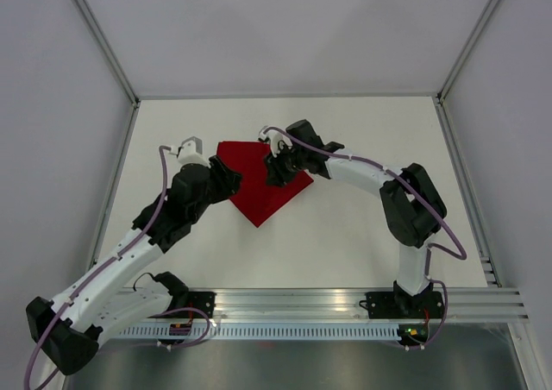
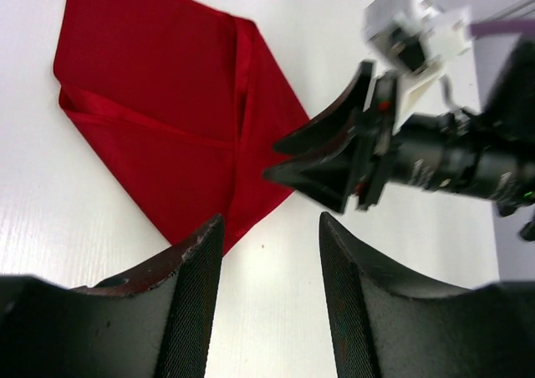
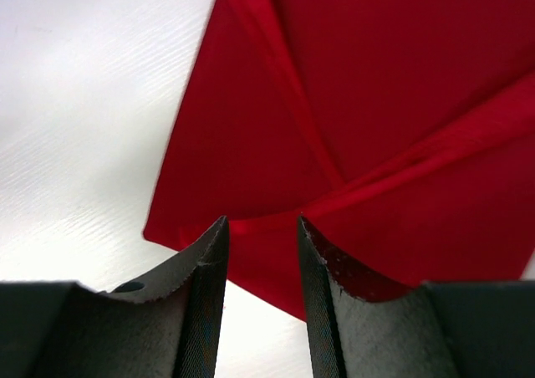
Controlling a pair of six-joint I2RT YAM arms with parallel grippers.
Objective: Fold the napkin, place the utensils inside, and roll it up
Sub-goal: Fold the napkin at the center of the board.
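Left claw (image 2: 270,227) – fingers apart, nothing between them, hanging over bare white surface (image 1: 362,235) just off one corner of the napkin (image 1: 263,187). Right claw (image 3: 262,227) – fingers also apart with a narrower gap, low over the opposite edge. Red cloth shows through the gap, but no pinch on it is visible.

Napkin: bright red, lying flat on the surface between the two claws, about mid-depth. It is already folded into a pointed, kite-like shape, with its point toward the arm bases. Hems of the overlapping layers cross as raised ridges near the middle.

Handling (judgement): thin, soft, light, with no stiffness to speak of. It should drape and sag from any single grip, and it probably slides easily on this smooth surface. The layers could slip apart if only the top one is caught. Best hold is likely a corner or a hemmed edge, pinched through every layer, one claw per side to keep the fold square.

Utensils: not seen in any view. Containers: none in view.
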